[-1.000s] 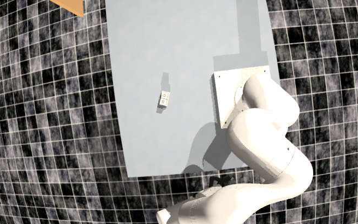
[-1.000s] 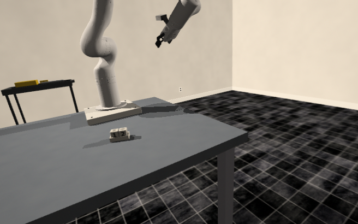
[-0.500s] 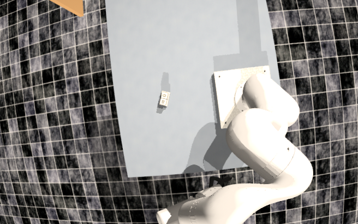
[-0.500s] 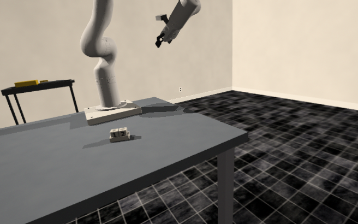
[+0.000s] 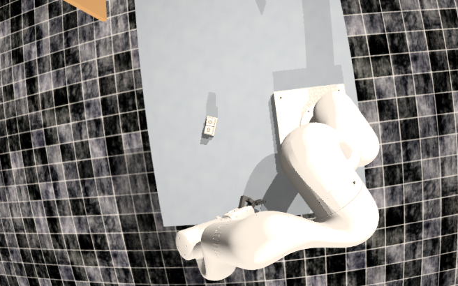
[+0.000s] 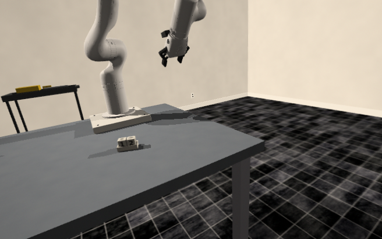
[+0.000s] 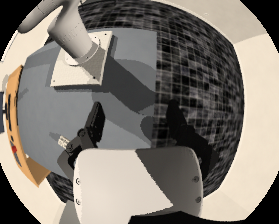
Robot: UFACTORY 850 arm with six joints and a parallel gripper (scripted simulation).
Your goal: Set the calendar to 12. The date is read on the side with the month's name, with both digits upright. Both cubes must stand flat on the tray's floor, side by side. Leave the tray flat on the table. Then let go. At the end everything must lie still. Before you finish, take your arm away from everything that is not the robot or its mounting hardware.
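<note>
The calendar tray stands flat on the table, with two pale cubes side by side in it. In the exterior view the left cube shows an upright 1 and the right cube an upright 2. Both look level. No month's name is legible on the tray side in view, and the tray's floor is hidden. My gripper is open and empty, high up and well away from the calendar. The calendar shows small beside a finger in the wrist view.
The robot's base plate stands on the grey table, behind the calendar in the exterior view. A dark side table with yellow things stands by the wall. An orange piece of furniture is beyond the table.
</note>
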